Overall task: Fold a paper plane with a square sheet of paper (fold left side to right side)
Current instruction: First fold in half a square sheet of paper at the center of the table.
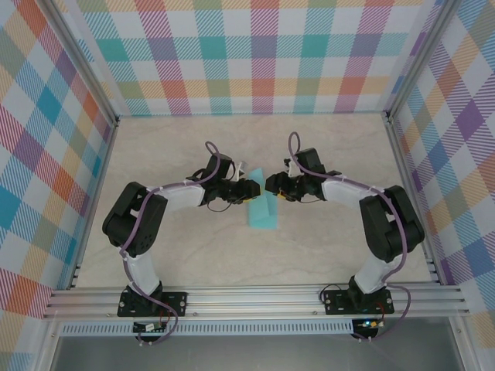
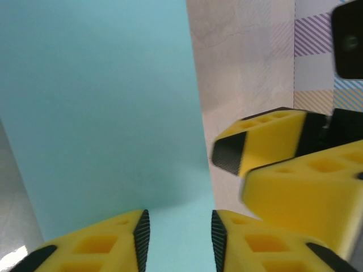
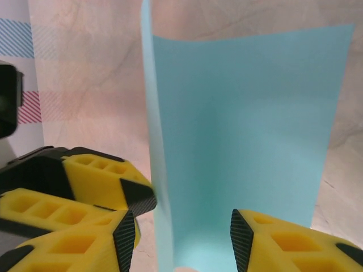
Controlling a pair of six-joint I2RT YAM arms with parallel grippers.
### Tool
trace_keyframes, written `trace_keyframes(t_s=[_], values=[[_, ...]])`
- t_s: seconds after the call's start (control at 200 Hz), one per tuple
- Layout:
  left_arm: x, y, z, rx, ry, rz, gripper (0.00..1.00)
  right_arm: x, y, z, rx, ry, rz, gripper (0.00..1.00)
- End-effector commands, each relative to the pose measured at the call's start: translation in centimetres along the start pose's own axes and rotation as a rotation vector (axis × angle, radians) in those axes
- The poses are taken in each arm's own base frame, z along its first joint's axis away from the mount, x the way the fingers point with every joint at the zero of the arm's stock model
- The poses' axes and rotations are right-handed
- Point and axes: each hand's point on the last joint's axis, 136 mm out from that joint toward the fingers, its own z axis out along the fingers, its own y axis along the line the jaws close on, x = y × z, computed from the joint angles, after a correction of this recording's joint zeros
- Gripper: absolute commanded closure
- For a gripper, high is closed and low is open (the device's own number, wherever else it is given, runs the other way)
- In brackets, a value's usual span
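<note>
On the table (image 1: 178, 255), at its middle: we see the square sheet of paper (image 1: 261, 213) lying partly folded, one long edge raised.
Our left gripper (image 2: 178, 241): at the sheet's far end, left side; jaws spread, the sheet showing in the gap, nothing pinched.
Our right gripper (image 3: 180, 243): at the sheet's far end, right side; jaws spread astride the raised edge, not pressing it.
Gripper tips: close together over the sheet's far end; we cannot tell whether they touch.

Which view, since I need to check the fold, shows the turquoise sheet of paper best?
The right wrist view: the sheet of paper shows its far edge and a raised flap along one side. The left wrist view crops it to one close face; the top external view shows it small.
</note>
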Motion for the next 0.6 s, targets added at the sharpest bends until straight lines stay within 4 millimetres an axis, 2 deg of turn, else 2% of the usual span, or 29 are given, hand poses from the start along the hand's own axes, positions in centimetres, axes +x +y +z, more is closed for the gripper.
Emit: trace_keyframes(t_s=[0.0, 0.16, 0.38, 0.46, 0.595], values=[[0.2, -0.7, 0.5, 0.013, 0.011, 0.02, 0.7, 0.1, 1.4, 1.1, -0.082, 0.043, 0.005, 0.51], [0.3, -0.6, 0.6, 0.009, 0.014, 0.022, 0.74, 0.4, 1.6, 2.1, -0.116, 0.076, 0.008, 0.58], [0.2, -0.7, -0.4, -0.026, -0.002, 0.048, 0.72, 1.1, -0.2, 2.2, -0.038, 0.084, 0.009, 0.87], [0.1, -0.7, -1.0, -0.052, -0.017, 0.055, 0.69, 1.4, -1.0, 2.1, 0.002, 0.086, 0.009, 0.95], [-0.2, 1.0, -2.1, -0.174, -0.06, 0.032, 0.53, 1.6, -2.2, 1.7, 0.072, 0.078, 0.002, 0.95]])
